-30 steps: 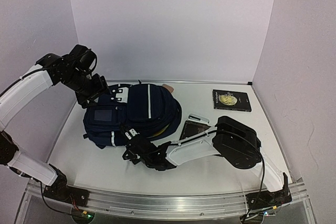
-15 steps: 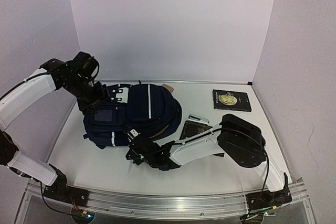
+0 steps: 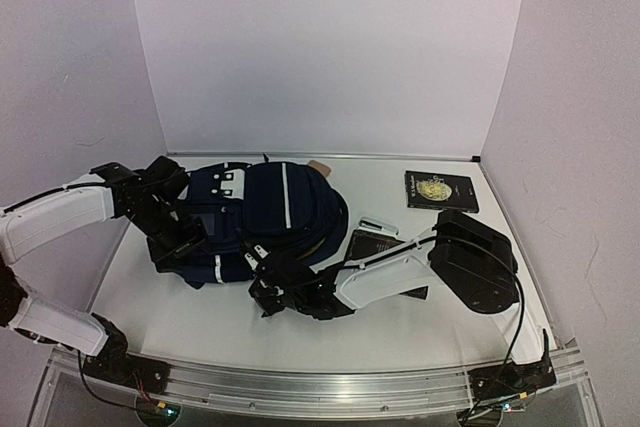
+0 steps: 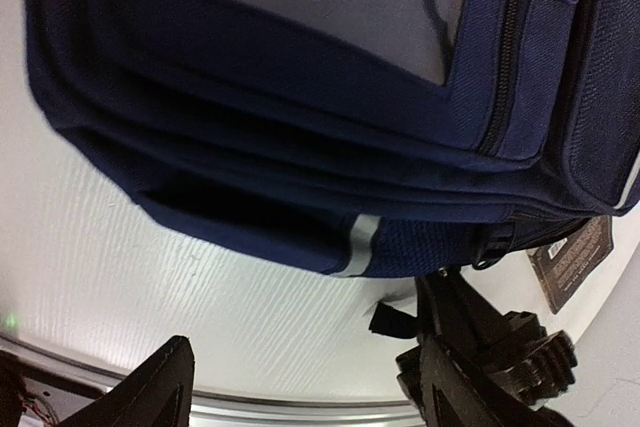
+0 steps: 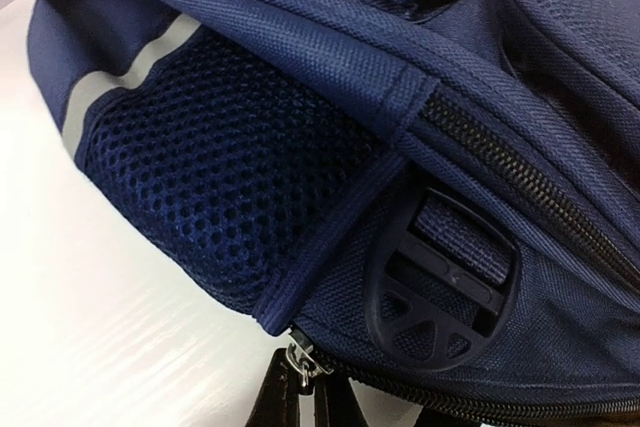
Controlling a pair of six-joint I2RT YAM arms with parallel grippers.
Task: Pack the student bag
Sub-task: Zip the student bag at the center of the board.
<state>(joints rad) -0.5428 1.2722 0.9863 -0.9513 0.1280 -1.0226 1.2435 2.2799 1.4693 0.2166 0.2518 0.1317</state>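
The student bag [image 3: 265,209] is a navy backpack with a white stripe, lying at the table's left centre. In the left wrist view it [image 4: 300,137] fills the upper half. My left gripper [image 3: 183,247] hovers open over the table at the bag's near left edge, with nothing between its fingers [image 4: 160,387]. My right gripper [image 3: 262,285] reaches the bag's near side. In the right wrist view it [image 5: 308,389] is shut on the metal zipper pull [image 5: 303,359], just below the mesh side pocket [image 5: 210,167] and a black strap buckle [image 5: 440,287].
A black book with a gold emblem [image 3: 441,190] lies at the back right. A dark notebook [image 3: 372,245] and a small white object [image 3: 378,224] lie right of the bag. A metal rail [image 3: 320,382] runs along the near edge, and walls enclose the table.
My left gripper came down from the bag's far left corner to its near left edge. My right gripper shut on the zipper pull and shifted slightly right.
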